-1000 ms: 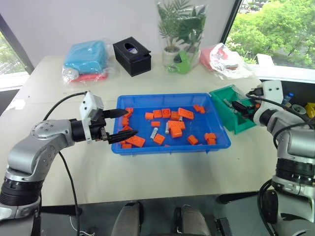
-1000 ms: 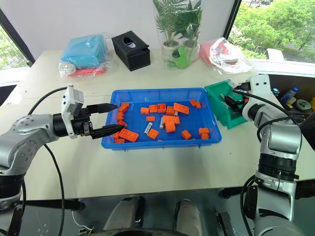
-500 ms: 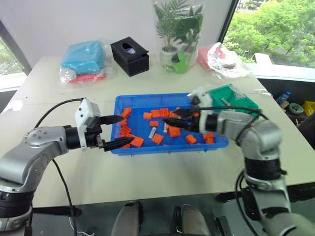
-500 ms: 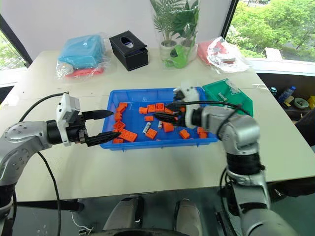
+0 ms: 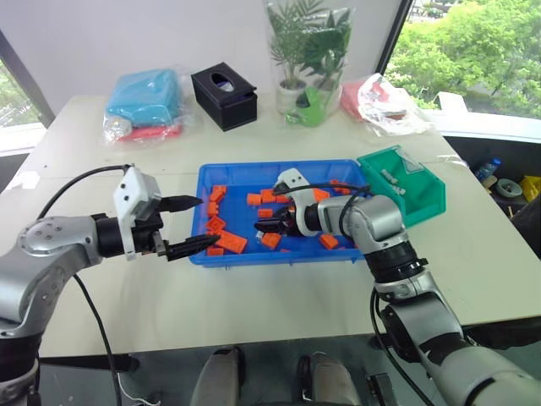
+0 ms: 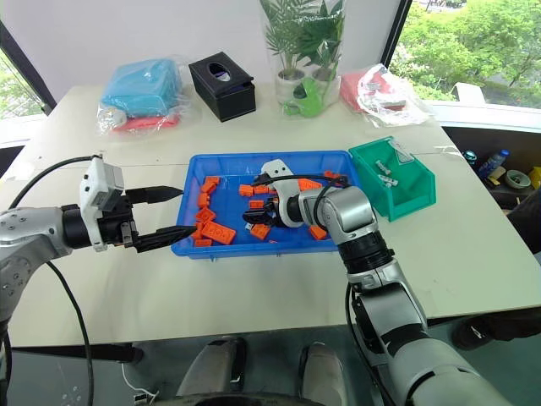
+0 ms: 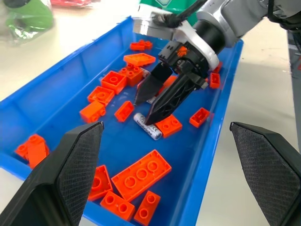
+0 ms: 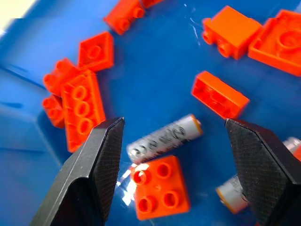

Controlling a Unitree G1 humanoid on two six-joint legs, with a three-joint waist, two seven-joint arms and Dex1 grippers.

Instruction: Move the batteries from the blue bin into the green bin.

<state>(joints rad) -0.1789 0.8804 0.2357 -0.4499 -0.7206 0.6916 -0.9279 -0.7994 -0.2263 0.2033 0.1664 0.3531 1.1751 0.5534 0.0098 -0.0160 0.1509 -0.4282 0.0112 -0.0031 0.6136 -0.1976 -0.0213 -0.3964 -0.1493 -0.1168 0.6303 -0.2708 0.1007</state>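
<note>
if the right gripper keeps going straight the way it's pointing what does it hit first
Most likely the battery lying between its open fingers on the blue bin floor, with an orange brick right beside it.

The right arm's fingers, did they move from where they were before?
Yes. The right gripper swung from the green bin leftward into the blue bin, fingers open above a battery.

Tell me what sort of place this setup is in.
Probably an office or lab room set up for sorting practice: a pale table beside big windows onto trees, with a potted plant, a black tissue box and a blue bin.
</note>
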